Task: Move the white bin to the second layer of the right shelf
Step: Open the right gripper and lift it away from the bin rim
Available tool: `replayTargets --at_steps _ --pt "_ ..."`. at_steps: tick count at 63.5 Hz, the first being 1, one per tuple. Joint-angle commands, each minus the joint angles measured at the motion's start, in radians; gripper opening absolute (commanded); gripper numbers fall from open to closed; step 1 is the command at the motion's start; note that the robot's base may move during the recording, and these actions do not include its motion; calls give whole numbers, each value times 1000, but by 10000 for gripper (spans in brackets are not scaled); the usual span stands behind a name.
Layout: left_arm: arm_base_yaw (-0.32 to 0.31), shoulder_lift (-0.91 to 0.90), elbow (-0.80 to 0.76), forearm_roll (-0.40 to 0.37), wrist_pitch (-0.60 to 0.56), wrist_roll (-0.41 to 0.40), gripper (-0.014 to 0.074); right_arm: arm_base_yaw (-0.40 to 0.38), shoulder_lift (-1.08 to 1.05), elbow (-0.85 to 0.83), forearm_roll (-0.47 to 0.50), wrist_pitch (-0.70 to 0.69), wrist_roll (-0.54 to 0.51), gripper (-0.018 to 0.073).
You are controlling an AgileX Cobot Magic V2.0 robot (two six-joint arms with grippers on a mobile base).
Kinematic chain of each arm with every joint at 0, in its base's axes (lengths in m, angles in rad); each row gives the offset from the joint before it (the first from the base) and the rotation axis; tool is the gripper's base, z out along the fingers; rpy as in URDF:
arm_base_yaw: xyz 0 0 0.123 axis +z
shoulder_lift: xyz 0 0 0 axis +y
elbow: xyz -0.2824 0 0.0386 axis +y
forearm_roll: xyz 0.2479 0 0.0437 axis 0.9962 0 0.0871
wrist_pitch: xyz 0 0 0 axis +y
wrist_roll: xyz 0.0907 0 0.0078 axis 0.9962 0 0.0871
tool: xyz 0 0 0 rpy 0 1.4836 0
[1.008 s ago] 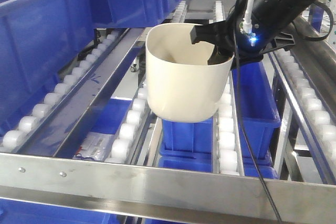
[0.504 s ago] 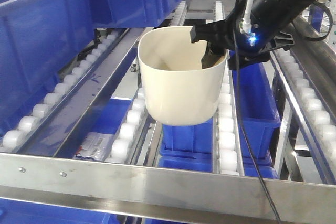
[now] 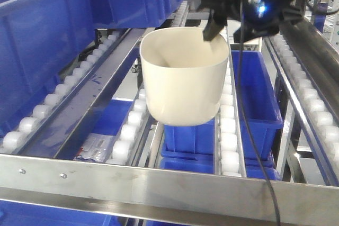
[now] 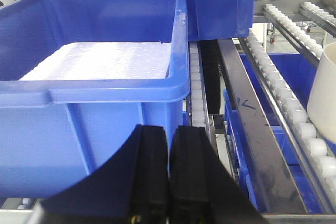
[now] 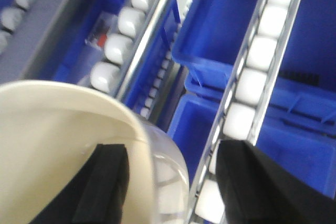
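The white bin (image 3: 183, 83) stands upright on the right shelf second layer (image 3: 229, 130), spanning two rails of white rollers behind the steel front bar (image 3: 159, 179). My right gripper (image 3: 225, 27) hangs open just above the bin's far rim and holds nothing. In the right wrist view one finger (image 5: 107, 182) is over the inside of the bin (image 5: 52, 145). The other finger (image 5: 257, 187) is outside it, and the right gripper (image 5: 173, 150) straddles the wall without touching. My left gripper (image 4: 169, 129) is shut and empty, facing a blue crate. The bin's edge (image 4: 325, 93) shows at the right of the left wrist view.
A large blue crate (image 4: 100, 93) with white filling sits on the left lane; more blue crates (image 3: 42, 41) line that side. Lower blue crates (image 3: 259, 104) lie under the rollers. A black cable (image 3: 249, 130) hangs from the right arm past the bin.
The right gripper has opened, let go of the bin's far rim and risen above it. The bin first shifted slightly left, then stayed put.
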Motion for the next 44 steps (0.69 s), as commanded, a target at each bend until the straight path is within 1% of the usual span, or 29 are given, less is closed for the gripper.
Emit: replayTargets --at_steps 1,6,9,14,18,21,25,31,44 --pt "-4 -14 37 -5 -85 -4 85 -3 -87 -37 -3 -56 -5 473" --pt "-4 -14 37 -5 -85 -4 85 -3 -128 -35 -3 -47 -5 439" --pt "-4 -14 37 -5 -85 -4 85 -3 -163 -21 -3 -46 -5 387" --pt "-4 -14 37 -5 -85 -4 85 -3 -238 22 -3 -50 -5 223" --pt "-4 -14 37 -5 -85 -4 85 -5 -311 78 -3 -58 -5 41" --pt "-4 -14 37 -5 -85 -4 85 -14 -389 148 -3 -97 -5 71" --pt "-4 -14 37 -5 -85 -4 85 -35 -470 224 -3 -140 -5 49" --pt "-4 -14 37 -5 -85 -4 85 -85 -606 336 -3 -187 -5 50" --pt "-4 -14 37 -5 -85 -4 85 -190 -894 553 -3 -192 -5 50"
